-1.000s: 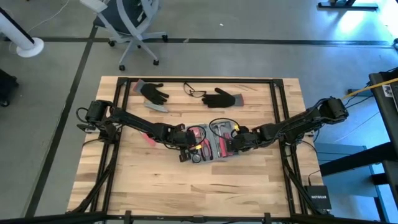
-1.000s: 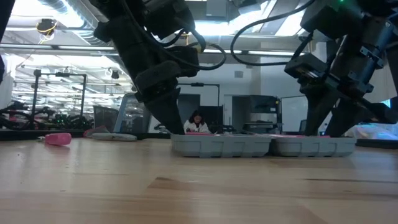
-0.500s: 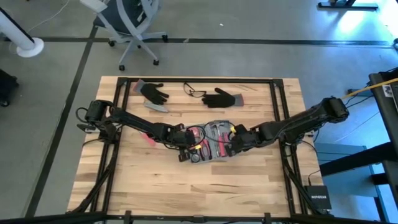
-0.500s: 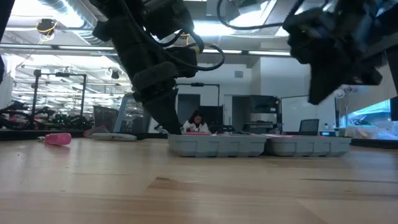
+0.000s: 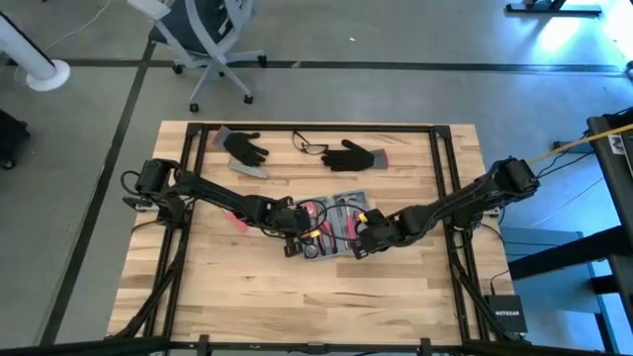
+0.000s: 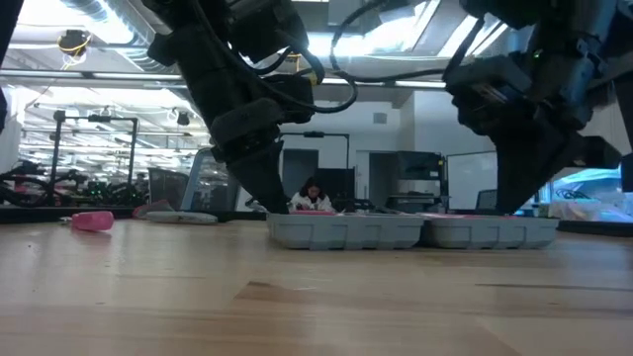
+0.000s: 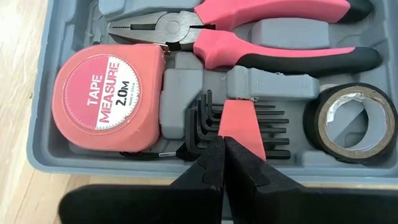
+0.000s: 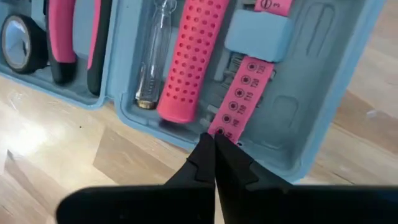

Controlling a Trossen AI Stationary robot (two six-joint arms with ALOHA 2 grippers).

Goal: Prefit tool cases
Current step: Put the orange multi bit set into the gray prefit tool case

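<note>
The grey-blue tool case lies open and flat in the middle of the table, showing as two low trays in the low view. One half holds a pink tape measure, pliers, a tape roll and hex keys. The other half holds a pink perforated handle and a pink numbered strip. My left gripper is shut and points down over the hex keys. My right gripper is shut over the strip's near end, by the case's rim. My left gripper's shut fingertips stand on or just above the pink holder of the hex keys, slanting down from the table's left; I cannot tell whether they touch it. My right gripper's shut fingertips come steeply from above at the strip's near end; touch cannot be told.
Two black gloves and a pair of glasses lie near the far edge. A small pink thing lies left of the case. Black frame rails run along the table's sides. Bare wood lies toward the near edge.
My right gripper has risen off the case's right half, gone toward the table's near edge and a little left, come down by the case's near rim, and shut. My left gripper has kept still; the case has shifted a little to the left.
</note>
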